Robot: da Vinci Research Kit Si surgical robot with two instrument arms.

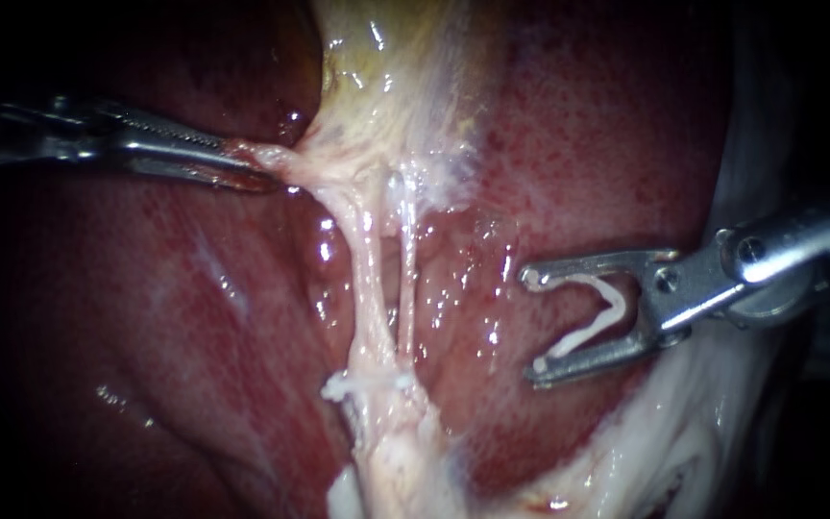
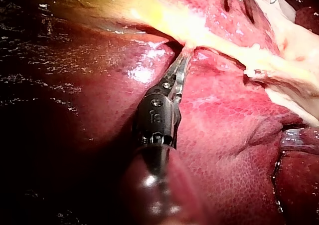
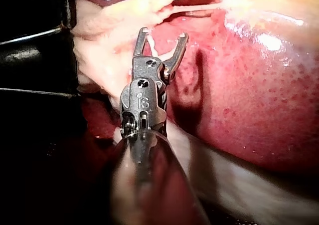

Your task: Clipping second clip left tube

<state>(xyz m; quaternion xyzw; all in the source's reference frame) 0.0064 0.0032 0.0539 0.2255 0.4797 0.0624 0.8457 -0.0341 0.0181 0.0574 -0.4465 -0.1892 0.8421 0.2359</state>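
Observation:
Two pale tubes run side by side down from the gallbladder (image 1: 386,58): the left tube (image 1: 365,279) and the thinner right tube (image 1: 406,298). A white clip (image 1: 367,384) sits across their lower end. My left instrument (image 1: 252,173) comes in from the left, and its jaws are shut on tissue at the gallbladder's neck, pulling it leftward; the left wrist view shows the same grip (image 2: 185,55). My right instrument (image 1: 535,324) stands to the right of the tubes, apart from them. Its jaws are wide apart with an open white clip (image 1: 607,303) seated between them, touching both jaws (image 3: 163,34).
Dark red, wet liver (image 1: 146,336) surrounds the tubes on both sides. Pale fatty tissue (image 1: 684,442) lies under and behind my right instrument. A window of liver shows between the two tubes.

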